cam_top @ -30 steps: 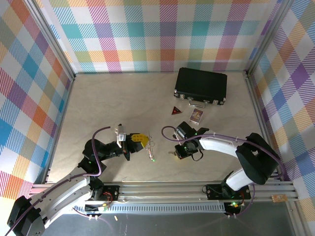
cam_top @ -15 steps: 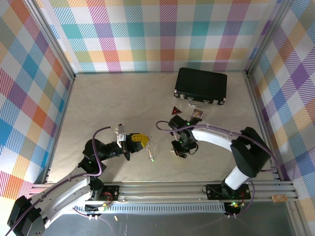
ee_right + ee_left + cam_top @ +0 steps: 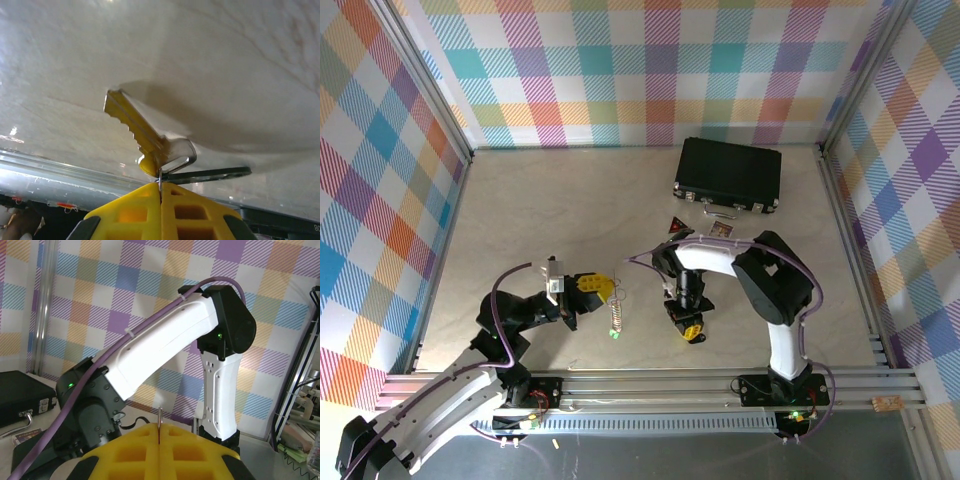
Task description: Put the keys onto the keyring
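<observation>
Plaid walls [image 3: 620, 70] in pastel checks close off three sides of a pale, marble-patterned table [image 3: 520, 220], and we see both arms reaching in from its near edge. On the left side, the left gripper [image 3: 606, 288] has its yellow fingers [image 3: 130, 445] pressed together, and in the wrist view a thin sliver of metal stands pinched in the seam between them. From those fingertips the keyring [image 3: 616, 312] hangs as a short silvery strand toward the near side, near the middle of the table. At its lower end we make out a small green spot, the green-headed key [image 3: 615, 334], though it is too small to say how it is attached or whether it touches the surface. Just to the right, well apart from the chain, the right gripper [image 3: 692, 333] points down near the table, its fingers [image 3: 190, 210] likewise closed. They clamp the thin metal at the head end of a brass-toned key [image 3: 131, 129], whose toothed blade angles away over its own shadow, with a small wire loop beside it. Farther back on the right lie a black case [image 3: 728, 172], a dark red triangle [image 3: 677, 226] and a small patterned card [image 3: 720, 230].
</observation>
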`<state>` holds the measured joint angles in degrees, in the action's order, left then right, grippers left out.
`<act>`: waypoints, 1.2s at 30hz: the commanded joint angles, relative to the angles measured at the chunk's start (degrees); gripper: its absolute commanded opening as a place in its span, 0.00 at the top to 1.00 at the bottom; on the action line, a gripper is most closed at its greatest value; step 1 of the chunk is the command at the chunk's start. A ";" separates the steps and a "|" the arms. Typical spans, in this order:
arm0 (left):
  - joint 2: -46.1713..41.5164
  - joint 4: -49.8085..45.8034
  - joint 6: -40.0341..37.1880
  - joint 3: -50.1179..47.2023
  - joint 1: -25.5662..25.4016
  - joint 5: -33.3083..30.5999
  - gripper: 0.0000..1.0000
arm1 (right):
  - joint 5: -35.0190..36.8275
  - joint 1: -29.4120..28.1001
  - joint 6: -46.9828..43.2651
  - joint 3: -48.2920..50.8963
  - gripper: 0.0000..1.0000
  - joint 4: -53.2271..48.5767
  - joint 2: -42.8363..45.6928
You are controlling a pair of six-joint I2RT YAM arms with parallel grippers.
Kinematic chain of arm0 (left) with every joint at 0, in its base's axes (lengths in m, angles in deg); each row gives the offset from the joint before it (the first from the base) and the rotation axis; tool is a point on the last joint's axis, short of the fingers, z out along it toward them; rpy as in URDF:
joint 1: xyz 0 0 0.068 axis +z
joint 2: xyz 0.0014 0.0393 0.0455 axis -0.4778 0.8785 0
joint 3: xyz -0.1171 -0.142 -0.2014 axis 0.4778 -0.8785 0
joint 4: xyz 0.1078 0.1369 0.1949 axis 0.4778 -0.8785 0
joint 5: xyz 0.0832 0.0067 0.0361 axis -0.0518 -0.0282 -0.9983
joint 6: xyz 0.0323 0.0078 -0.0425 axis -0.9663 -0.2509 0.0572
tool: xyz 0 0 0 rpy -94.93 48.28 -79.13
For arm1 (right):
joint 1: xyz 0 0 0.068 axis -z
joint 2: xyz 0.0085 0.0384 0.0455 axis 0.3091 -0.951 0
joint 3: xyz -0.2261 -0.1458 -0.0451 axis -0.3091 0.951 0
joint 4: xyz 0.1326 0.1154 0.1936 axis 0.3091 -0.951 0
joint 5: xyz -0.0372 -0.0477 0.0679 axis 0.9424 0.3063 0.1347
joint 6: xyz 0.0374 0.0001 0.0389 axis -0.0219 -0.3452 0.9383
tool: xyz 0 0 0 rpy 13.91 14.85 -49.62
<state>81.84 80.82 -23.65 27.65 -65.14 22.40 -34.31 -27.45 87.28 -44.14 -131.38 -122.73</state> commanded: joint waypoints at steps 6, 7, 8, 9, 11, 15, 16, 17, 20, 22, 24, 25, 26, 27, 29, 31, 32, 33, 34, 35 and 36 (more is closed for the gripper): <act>0.16 1.37 -0.02 -0.46 0.48 -0.15 1.00 | 1.61 -0.08 -2.33 -1.44 0.88 1.28 -0.90; 0.29 1.53 0.07 -0.46 0.48 -0.07 1.00 | 2.12 -0.11 -2.19 -1.34 0.85 1.56 -0.32; 0.45 1.73 0.16 -0.46 0.48 0.02 1.00 | 2.57 -0.08 -2.03 -1.33 0.83 1.90 0.41; 0.67 2.16 0.34 -0.55 0.48 0.20 1.00 | 3.34 -0.08 -1.76 -1.33 0.80 2.28 1.28; 1.06 2.81 0.66 -0.64 0.48 0.37 1.00 | 4.56 -0.05 -1.00 -1.33 0.76 3.21 3.87; 1.34 3.00 0.76 -0.64 0.49 0.38 1.00 | 5.84 -0.16 2.84 1.42 0.63 6.37 10.84; 1.42 3.30 0.74 -0.70 0.48 0.41 1.00 | 6.21 -0.16 4.01 2.71 0.59 7.48 13.16; 1.43 3.42 0.83 -0.73 0.48 0.47 1.00 | 6.60 -0.25 5.47 4.32 0.55 8.82 15.59; 1.27 3.70 1.05 -0.69 0.48 0.73 1.00 | 7.86 -1.04 9.04 10.69 0.47 15.09 23.58; 1.01 3.87 1.23 -0.81 0.52 0.76 1.00 | 8.06 -1.17 12.35 16.47 0.45 20.61 29.34; 1.15 3.79 1.22 -0.72 0.48 0.75 1.00 | 7.74 -1.22 16.69 22.76 0.43 27.18 35.52; 1.48 3.95 1.26 -0.64 0.48 0.91 1.00 | 7.83 -1.22 18.76 25.29 0.42 29.71 37.92; 1.81 4.40 1.38 -0.61 0.48 0.99 1.00 | 7.86 -1.22 19.64 27.05 0.42 31.75 39.51; 2.24 5.01 1.60 -0.64 0.49 1.12 1.00 | 7.66 -1.22 20.16 28.55 0.42 33.70 40.61; 2.94 5.75 1.92 -0.64 0.48 1.42 1.00 | 7.00 -1.22 19.95 29.99 0.42 36.20 41.58; 3.50 6.32 2.23 -0.59 0.48 1.74 1.00 | 5.68 -1.22 18.86 30.83 0.43 39.23 42.00; 3.53 6.42 2.26 -0.55 0.48 1.83 1.00 | 5.48 -1.22 18.28 30.95 0.44 39.75 41.91; 3.54 6.42 2.21 -0.47 0.48 1.84 1.00 | 5.44 -1.13 17.72 31.14 0.45 39.55 41.68; 3.54 6.34 2.20 -0.38 0.48 1.91 1.00 | 5.28 -1.12 17.17 31.48 0.46 39.50 41.60; 3.59 6.33 2.19 -0.33 0.48 2.04 1.00 | 5.15 -1.06 16.93 31.85 0.48 39.28 41.67; 3.60 6.33 2.10 -0.28 0.48 2.20 1.00 | 5.09 -0.98 16.68 32.19 0.49 38.92 41.85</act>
<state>85.71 82.65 -22.12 27.24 -65.14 23.05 -27.90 -28.21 104.35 -13.21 -95.05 -81.53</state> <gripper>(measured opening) 0.063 0.516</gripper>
